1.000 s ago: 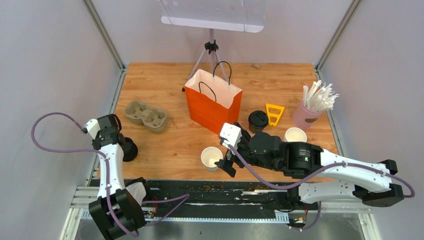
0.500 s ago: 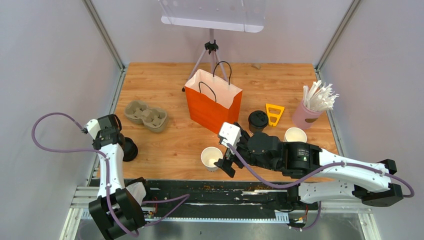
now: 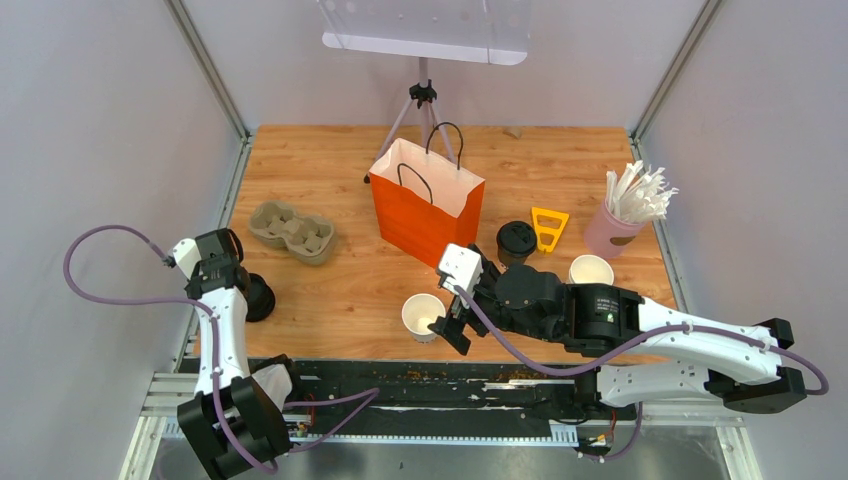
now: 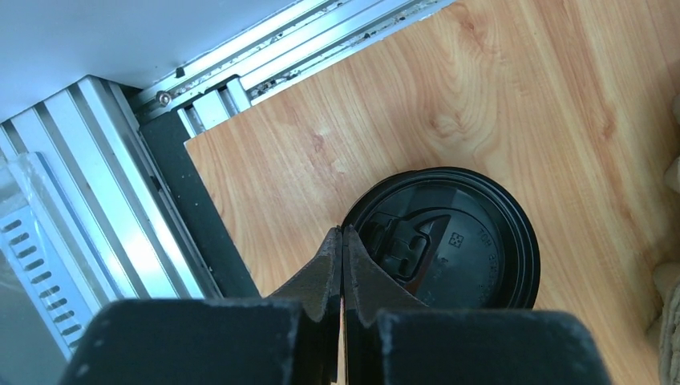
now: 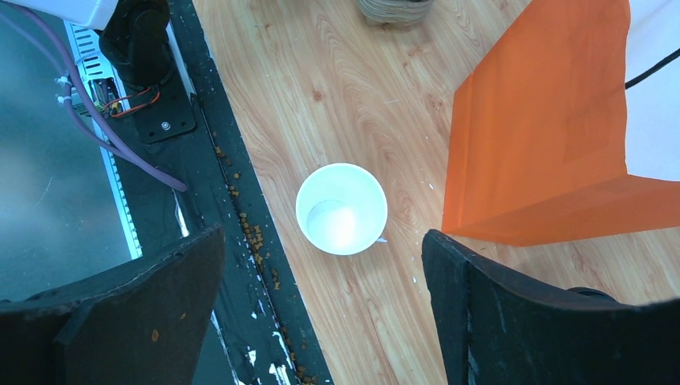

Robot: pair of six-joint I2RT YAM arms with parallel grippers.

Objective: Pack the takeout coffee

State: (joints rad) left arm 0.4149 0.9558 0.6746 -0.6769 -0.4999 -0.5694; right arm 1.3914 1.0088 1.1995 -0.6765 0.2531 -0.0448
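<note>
One change: the left tool [image 4: 342, 234], parted a moment ago, is now pressed together at the rim of the black lid [image 4: 461, 233] near the bench's left edge; a lid pick-up likely begins. The right tool [image 5: 321, 261] is spread.

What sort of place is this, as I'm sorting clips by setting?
Probably a lab test cell, not a café: plain grey walls box in a wooden table, and a tripod stands behind the bag.

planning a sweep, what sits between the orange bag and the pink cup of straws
In the top view, a dark cup with a black lid and a yellow flat piece lie between orange bag and pink cup.
</note>
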